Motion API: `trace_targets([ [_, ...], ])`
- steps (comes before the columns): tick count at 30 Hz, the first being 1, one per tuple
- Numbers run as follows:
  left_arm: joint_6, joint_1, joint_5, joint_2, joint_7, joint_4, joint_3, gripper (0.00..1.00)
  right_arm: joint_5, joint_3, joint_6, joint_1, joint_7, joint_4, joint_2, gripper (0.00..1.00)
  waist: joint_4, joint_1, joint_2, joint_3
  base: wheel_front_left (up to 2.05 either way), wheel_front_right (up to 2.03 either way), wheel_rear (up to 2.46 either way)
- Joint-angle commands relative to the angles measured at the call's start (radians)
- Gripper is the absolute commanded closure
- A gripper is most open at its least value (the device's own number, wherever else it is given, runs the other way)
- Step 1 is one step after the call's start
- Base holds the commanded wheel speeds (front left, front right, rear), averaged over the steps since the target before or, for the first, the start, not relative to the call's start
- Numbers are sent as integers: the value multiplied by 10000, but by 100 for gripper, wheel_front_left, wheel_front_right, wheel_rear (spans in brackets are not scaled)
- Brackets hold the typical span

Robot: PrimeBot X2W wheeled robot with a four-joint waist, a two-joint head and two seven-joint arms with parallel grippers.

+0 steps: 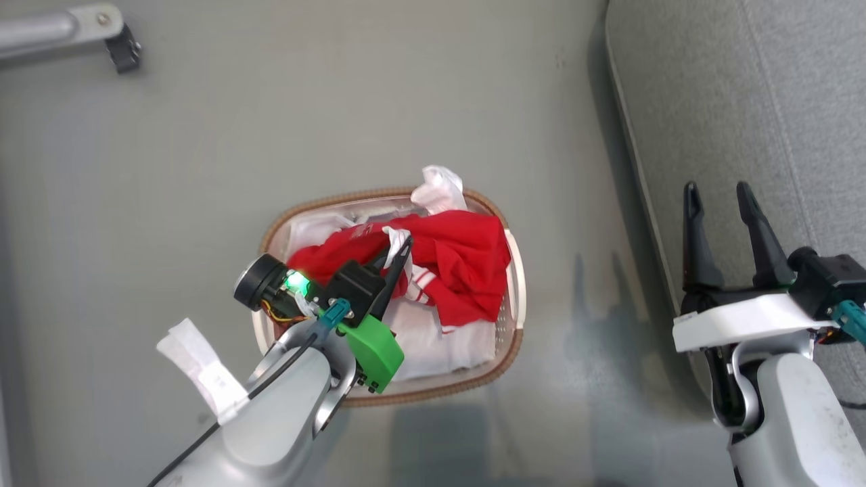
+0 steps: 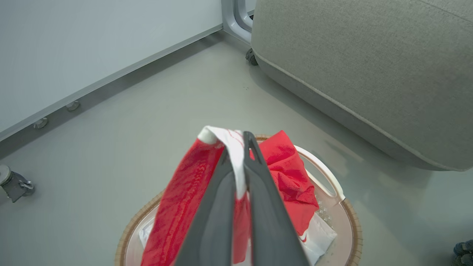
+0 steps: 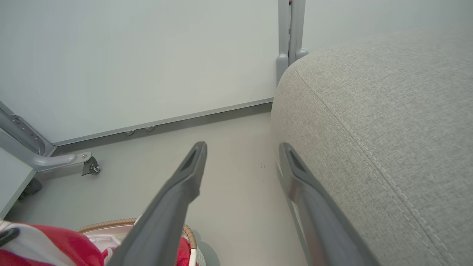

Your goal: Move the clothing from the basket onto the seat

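Red clothing (image 1: 467,260) with white trim lies heaped in the oval white basket (image 1: 515,297) on the floor. My left gripper (image 1: 404,245) is shut on a white-edged fold of the red clothing (image 2: 184,195), which hangs between the dark fingers (image 2: 264,207) above the basket (image 2: 347,221). The grey seat (image 1: 737,101) runs down the right side; it fills the upper right in the left wrist view as the seat (image 2: 369,66). My right gripper (image 1: 718,196) stands open beside the seat's edge, and in its own view the right gripper (image 3: 242,147) holds nothing next to the seat (image 3: 388,122).
A white liner (image 1: 440,345) covers the basket's floor, with a white cloth (image 1: 440,189) over its far rim. A grey metal leg with a caster (image 1: 122,47) stands at the upper left. A wall with a baseboard (image 2: 111,79) runs behind. Grey floor (image 1: 270,122) surrounds the basket.
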Motion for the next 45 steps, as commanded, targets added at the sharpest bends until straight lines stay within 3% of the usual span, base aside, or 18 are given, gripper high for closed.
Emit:
trace_targets([
  [1,15,255,148,139,-38,-267,82,100,-74,-28,-3,249,-46,65,-50,0,530,0,0,-1315,0,0,0],
  [9,-107,582,555,751,-38,-1778,393,100,-186,34,-3,1000,-46,305,-50,0,682,0,0,-2878,0,0,0],
  [15,-300,-36,577,1103,-29,-2363,406,100,-243,167,-3,1426,-46,415,-49,0,639,0,0,-3778,0,0,0],
  [26,-494,-1872,426,1618,809,-2998,237,100,-374,815,-3,1318,-46,338,-49,0,336,0,0,-4397,0,0,0],
  [38,-546,-3650,56,1409,989,-2893,-2,100,-654,3329,-3,-122,-46,544,-49,0,155,0,0,-4358,0,0,0],
  [45,-554,-3913,-67,1304,792,-2874,-298,100,-841,4931,-5,-1923,-36,2004,-49,0,266,0,0,-4335,0,0,0],
])
